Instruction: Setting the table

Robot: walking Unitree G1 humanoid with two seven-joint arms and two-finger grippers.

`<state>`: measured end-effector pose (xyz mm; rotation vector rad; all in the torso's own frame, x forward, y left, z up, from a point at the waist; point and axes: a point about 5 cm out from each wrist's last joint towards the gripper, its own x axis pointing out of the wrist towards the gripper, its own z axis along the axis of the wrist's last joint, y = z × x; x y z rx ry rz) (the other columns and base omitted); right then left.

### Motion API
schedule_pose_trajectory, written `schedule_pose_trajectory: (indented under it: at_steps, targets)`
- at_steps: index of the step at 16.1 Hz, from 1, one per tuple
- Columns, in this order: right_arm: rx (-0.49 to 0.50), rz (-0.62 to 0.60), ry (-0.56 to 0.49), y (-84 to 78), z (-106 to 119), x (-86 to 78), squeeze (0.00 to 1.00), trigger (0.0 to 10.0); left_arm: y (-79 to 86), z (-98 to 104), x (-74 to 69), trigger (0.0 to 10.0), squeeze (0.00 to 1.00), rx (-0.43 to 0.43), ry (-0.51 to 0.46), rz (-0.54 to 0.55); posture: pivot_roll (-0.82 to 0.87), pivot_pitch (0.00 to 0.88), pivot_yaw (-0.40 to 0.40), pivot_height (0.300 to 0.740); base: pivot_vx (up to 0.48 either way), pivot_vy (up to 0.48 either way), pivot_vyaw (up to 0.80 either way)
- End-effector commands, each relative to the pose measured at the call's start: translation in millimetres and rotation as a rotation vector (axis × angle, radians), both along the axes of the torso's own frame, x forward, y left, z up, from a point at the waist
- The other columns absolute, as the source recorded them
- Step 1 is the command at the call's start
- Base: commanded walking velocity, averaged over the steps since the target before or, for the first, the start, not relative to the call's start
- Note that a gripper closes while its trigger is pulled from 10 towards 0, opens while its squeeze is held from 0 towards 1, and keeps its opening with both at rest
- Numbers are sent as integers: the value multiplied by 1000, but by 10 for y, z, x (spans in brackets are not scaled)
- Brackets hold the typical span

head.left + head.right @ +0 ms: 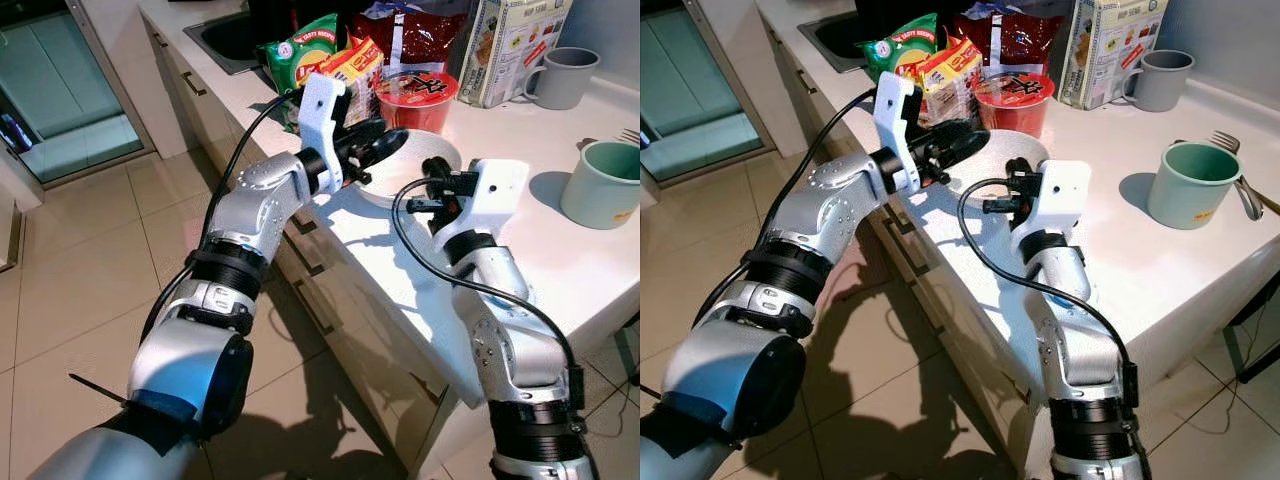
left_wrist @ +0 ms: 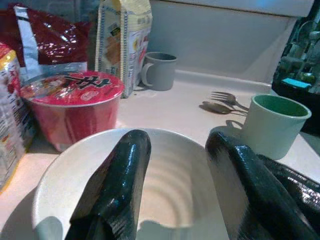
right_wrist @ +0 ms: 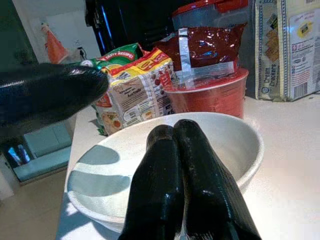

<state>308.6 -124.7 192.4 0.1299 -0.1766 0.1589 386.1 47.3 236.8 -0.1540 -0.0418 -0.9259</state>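
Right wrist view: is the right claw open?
No, the right claw has both black fingers pressed together with no gap, pointing at the white bowl.

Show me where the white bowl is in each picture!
Left eye view: white bowl at counter middle, behind the left gripper.
Right eye view: centre top, beside the red noodle cup.
Left wrist view: bottom, under the open fingers.
Right wrist view: centre, behind the shut fingers.
Shared landmark: the red noodle cup touching behind the bowl.

Beyond the left claw [image 1: 392,140]: red noodle cup [image 1: 417,98], snack packets [image 1: 318,55], cracker box [image 1: 516,45]; sink [image 1: 228,38] farther back, tiled floor [image 1: 90,260] below.
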Motion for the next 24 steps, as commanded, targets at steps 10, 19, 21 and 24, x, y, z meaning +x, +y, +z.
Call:
schedule_pose_trajectory:
  at_steps: [10,19,21,24]
  targets:
    - [-37,28,-36,93,93,16,522,10000,46,-18,16,10000,0,31,-6,19,-37,0,134,740,0,0,0]
    - [-66,19,-47,97,89,17,263,10000,46,-21,22,10000,0,34,-7,21,-38,0,131,740,0,0,0]
    - [-73,26,-52,100,97,18,0,10000,39,-27,20,10000,0,35,-5,16,-40,0,132,740,0,0,0]
    - [-99,35,-73,116,123,7,0,10000,38,-35,22,10000,0,38,-2,16,-42,0,131,740,0,0,0]
